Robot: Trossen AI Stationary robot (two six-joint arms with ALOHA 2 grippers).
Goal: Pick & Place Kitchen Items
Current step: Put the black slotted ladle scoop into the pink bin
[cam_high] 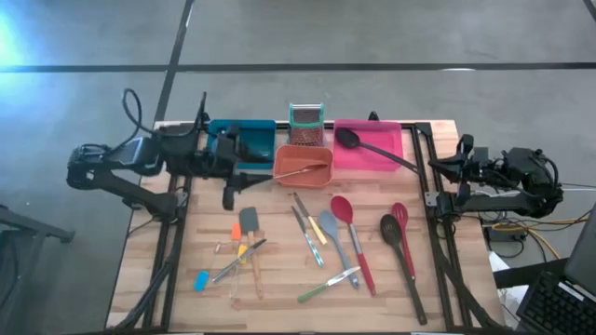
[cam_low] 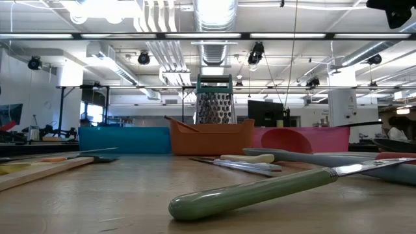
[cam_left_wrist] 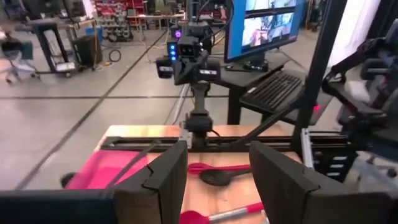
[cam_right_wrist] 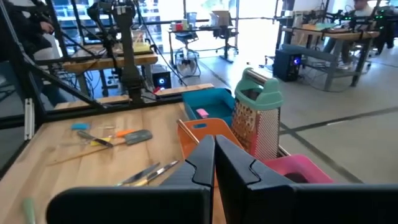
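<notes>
On the wooden tabletop (cam_high: 186,298) the left claw (cam_high: 230,160) hangs open and empty over the blue bin (cam_high: 244,132), the utensils (cam_high: 326,244) lie crowded mid-table, and the right claw (cam_high: 445,166) waits shut, so a reach risks nudging neighbours.

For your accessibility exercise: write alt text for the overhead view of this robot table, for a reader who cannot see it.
Two dark robot arms flank a wooden table strewn with loose utensils. Blue, orange and pink bins line the far edge, a black ladle lying across the pink one. The left end effector is open beside the blue bin; the right end effector waits shut at the table's edge.
</notes>
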